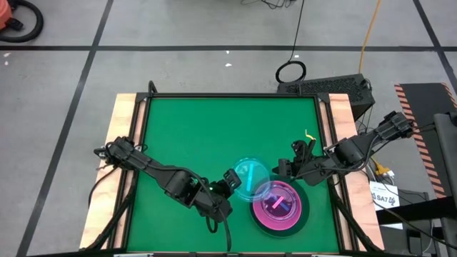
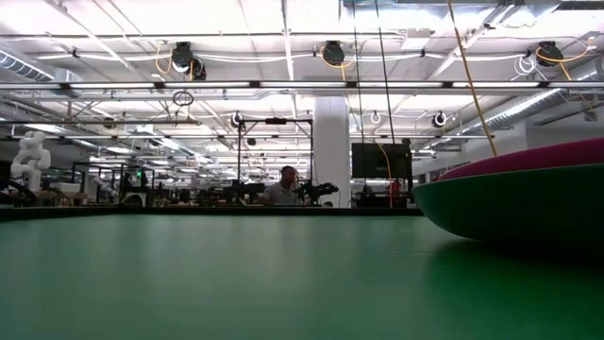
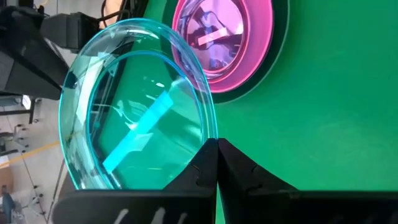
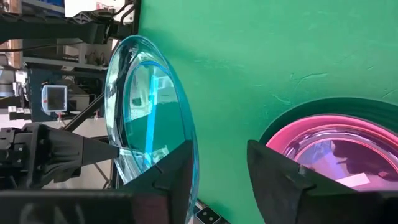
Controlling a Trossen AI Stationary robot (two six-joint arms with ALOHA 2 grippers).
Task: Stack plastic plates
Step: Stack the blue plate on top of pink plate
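- I see my left claw (image 1: 232, 176) shut tight on the rim of a round see-through cyan plastic plate (image 1: 250, 178). In the left wrist view the two dark fingers (image 3: 205, 171) pinch the plate's edge with no gap between them.
- The cyan plate is up off the green table (image 1: 214, 128), held by my left claw. It is tipped, and it sits just beside the stack, with its edge over the stack's rim.
- The stack is near the front right of the table. It has a see-through pink plastic plate (image 1: 277, 203) inside a solid pink plate (image 1: 263, 218), on top of a big dark round plate (image 1: 303, 218).
- My right claw (image 1: 285, 168) is on the other side of the cyan plate. Its fingers are spread apart and hold nothing. In the right wrist view one finger (image 4: 171, 174) looks very close to the plate's rim, but I cannot tell if it touches.
- I think the next job is to lay the cyan plate flat on the pink ones.
- What could go wrong: I only pinch a thin, smooth rim, so the plate could slip or swing down.
- If my right claw bumps the plate, it could knock it loose.
- If I let go while it is tipped, it could land crooked, slide off, or push the stack.
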